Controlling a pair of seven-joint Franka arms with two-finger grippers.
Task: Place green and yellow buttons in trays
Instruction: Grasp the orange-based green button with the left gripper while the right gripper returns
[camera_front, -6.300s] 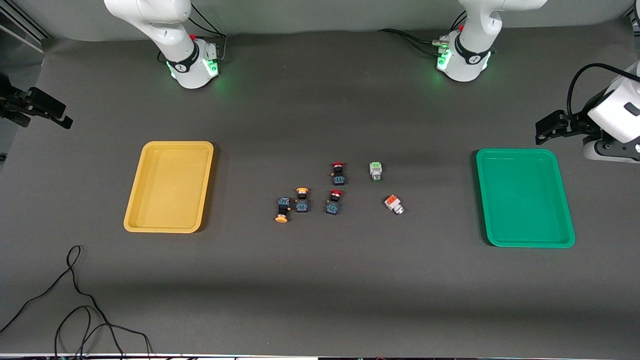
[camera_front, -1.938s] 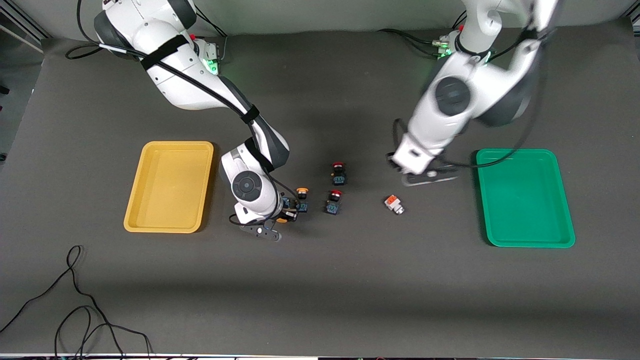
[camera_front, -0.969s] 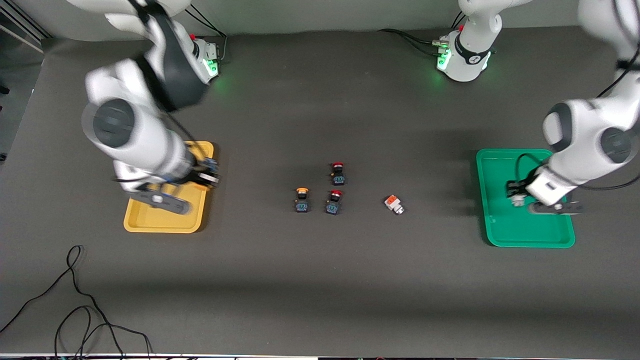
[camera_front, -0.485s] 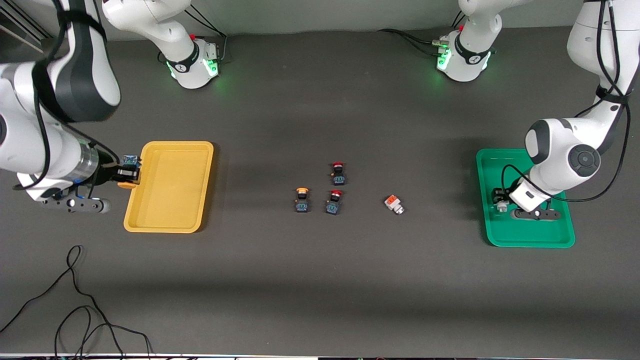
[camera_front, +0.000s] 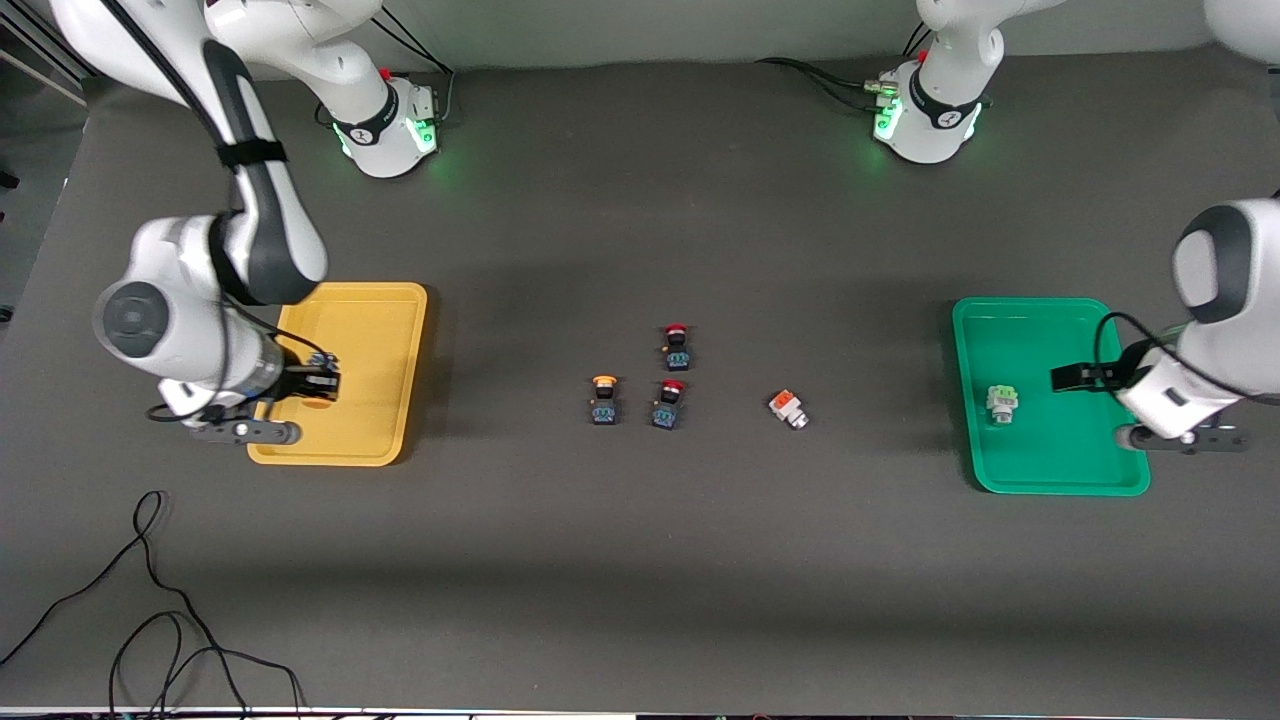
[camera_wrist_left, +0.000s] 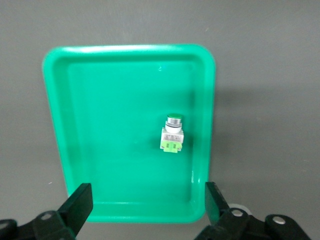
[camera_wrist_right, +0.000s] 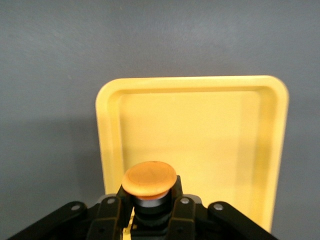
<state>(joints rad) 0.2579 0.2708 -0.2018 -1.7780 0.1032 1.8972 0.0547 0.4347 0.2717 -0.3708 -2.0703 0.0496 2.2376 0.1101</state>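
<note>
Front view: green-block button (camera_front: 1002, 403) lying in green tray (camera_front: 1050, 470); left gripper (camera_front: 1078, 378) over that tray. Right gripper (camera_front: 318, 385) over yellow tray (camera_front: 385, 320). Left on desk (camera_front: 640, 560): yellow-capped button (camera_front: 603, 398) and orange-block button (camera_front: 788, 408), beside two red-capped buttons (camera_front: 676, 346).

Left wrist view: fingers (camera_wrist_left: 80, 204) wide apart, holding nothing.

Right wrist view: fingers (camera_wrist_right: 111, 212) closed on held yellow button (camera_wrist_right: 149, 181), not yet released. Roughly a quarter done.

Button (camera_front: 1002, 403) in tray (camera_front: 1060, 480); four buttons (camera_front: 603, 400) mid-table.
</note>
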